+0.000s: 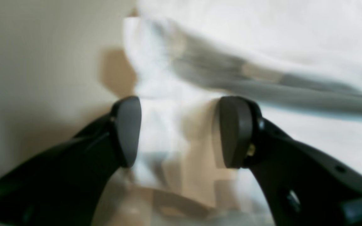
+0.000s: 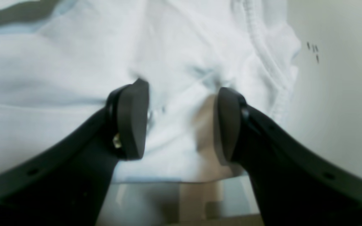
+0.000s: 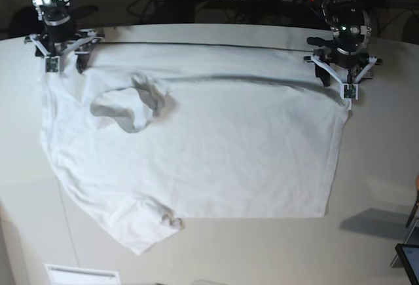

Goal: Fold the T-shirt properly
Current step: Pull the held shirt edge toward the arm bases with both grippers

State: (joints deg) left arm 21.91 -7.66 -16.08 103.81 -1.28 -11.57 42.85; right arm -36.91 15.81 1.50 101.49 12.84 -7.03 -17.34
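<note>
On desk [image 3: 366, 232], T-shirt [image 3: 216, 147] lies spread, collar toward right gripper [image 3: 63, 62]. Left gripper [image 3: 340, 82] at far hem corner. Both spread, fabric between fingers, pinch not closed; probably positioned for lifting far edge into fold.

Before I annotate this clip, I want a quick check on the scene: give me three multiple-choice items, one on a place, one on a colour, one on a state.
1. Where are the two arms?
A. At the T-shirt's far edge, one at each corner
B. Both at its near hem
C. Both over the collar

2. What colour is the T-shirt?
A. Grey
B. White
C. Blue

3. How do the left gripper's jaws stand?
A. Shut
B. Apart, cloth showing between them
C. Out of view

Answers:
1 A: the base view shows one arm at each far corner.
2 B: it is white in every view.
3 B: the left wrist view shows a gap between the pads.
</note>
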